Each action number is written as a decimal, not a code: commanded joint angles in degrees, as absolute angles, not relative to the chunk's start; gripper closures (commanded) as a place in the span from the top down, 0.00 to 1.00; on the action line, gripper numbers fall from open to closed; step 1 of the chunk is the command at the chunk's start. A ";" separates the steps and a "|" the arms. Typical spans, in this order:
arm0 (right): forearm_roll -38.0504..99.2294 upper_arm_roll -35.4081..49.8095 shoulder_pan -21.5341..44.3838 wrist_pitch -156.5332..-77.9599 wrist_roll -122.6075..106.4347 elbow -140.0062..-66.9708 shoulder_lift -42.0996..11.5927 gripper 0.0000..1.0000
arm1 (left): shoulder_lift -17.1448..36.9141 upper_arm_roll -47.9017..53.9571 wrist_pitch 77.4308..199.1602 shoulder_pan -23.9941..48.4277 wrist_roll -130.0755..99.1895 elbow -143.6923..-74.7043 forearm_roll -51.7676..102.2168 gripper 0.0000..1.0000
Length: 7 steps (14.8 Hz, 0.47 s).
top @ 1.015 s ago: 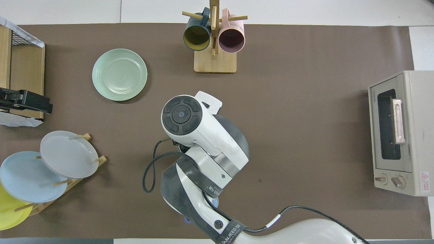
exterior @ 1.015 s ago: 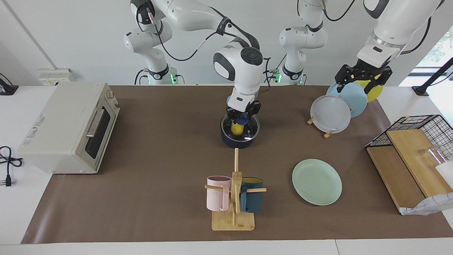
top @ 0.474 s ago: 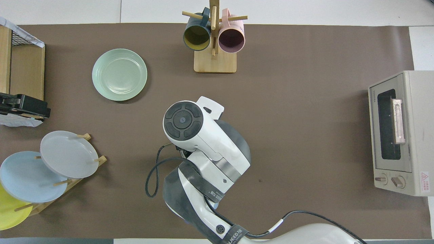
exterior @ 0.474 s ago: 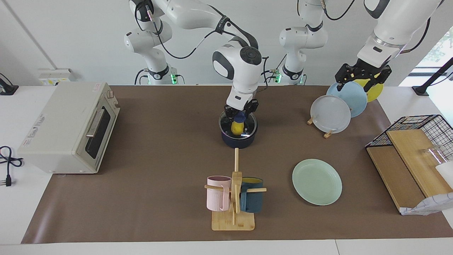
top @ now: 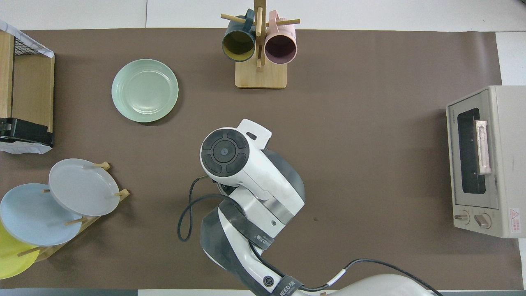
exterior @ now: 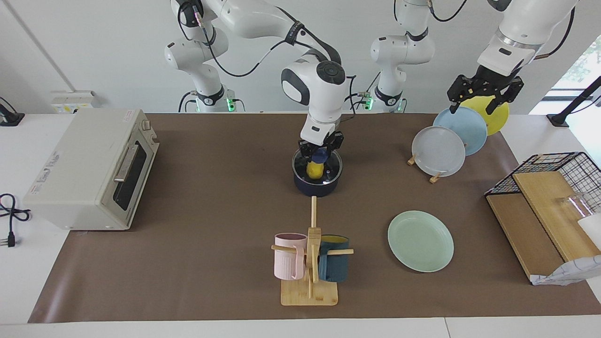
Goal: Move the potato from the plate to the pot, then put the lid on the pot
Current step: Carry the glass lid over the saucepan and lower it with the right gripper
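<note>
The navy pot (exterior: 317, 186) stands mid-table, nearer to the robots than the mug rack. The yellow potato (exterior: 313, 171) lies inside it, seen through the glass lid (exterior: 328, 170), which rests on the pot's rim. My right gripper (exterior: 320, 150) is straight above the pot, its fingers closed around the lid's blue knob (exterior: 320, 156). In the overhead view the right arm hides the pot, lid and potato. The mint-green plate (exterior: 420, 241) (top: 144, 90) lies bare toward the left arm's end. My left gripper (exterior: 483, 93) (top: 24, 132) hangs open and empty above the plate rack.
A plate rack (exterior: 437, 151) holds grey, blue and yellow plates. A wooden mug rack (exterior: 310, 263) with a pink and a navy mug stands farther from the robots than the pot. A toaster oven (exterior: 89, 169) and a wire basket with boards (exterior: 549, 202) sit at the table's ends.
The right gripper shifted the lid slightly and it now sits level on the pot. The left gripper rose a little above the plate rack.
</note>
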<state>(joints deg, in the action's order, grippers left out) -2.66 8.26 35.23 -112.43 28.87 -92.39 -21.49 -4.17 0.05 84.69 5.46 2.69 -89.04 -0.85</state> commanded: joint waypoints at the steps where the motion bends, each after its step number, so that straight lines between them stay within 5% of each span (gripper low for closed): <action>1: -3.87 8.26 35.51 -115.84 30.94 -96.24 -19.69 0.00 | -2.31 0.09 85.61 5.19 2.46 -88.43 -1.67 1.00; 6: -3.78 8.26 35.25 -116.54 30.67 -96.68 -19.51 0.00 | 11.23 1.58 84.54 3.25 2.55 -77.97 -0.27 1.00; 7: -3.78 8.26 35.16 -116.46 30.67 -96.68 -19.51 0.16 | 12.38 1.76 85.68 3.16 2.55 -77.52 -0.26 1.00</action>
